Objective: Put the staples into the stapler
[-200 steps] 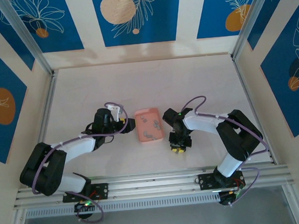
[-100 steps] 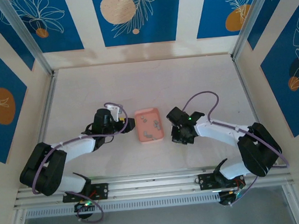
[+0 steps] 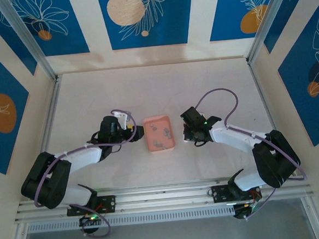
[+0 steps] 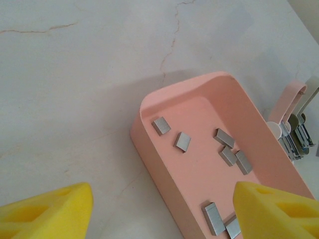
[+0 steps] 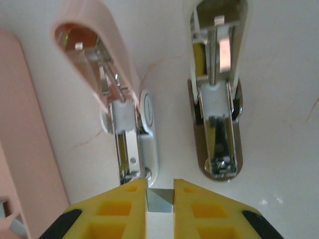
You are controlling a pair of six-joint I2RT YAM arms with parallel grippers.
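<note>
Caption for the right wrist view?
Right gripper holds a staple strip near an open pink stapler and an open silver stapler.

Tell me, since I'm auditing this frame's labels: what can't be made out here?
- Right wrist: the right gripper covers the ends of its pinched staple strip.
- Left wrist: the staplers are cut by the right edge.
- Top external: the staples in the pink tray are too small to count; the right gripper hides the staplers.

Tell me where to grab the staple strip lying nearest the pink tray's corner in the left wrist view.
Pinch the staple strip across its long sides, straight down from above. It lies flat in the tray, whose wall beside it likely blocks any sideways approach.
</note>
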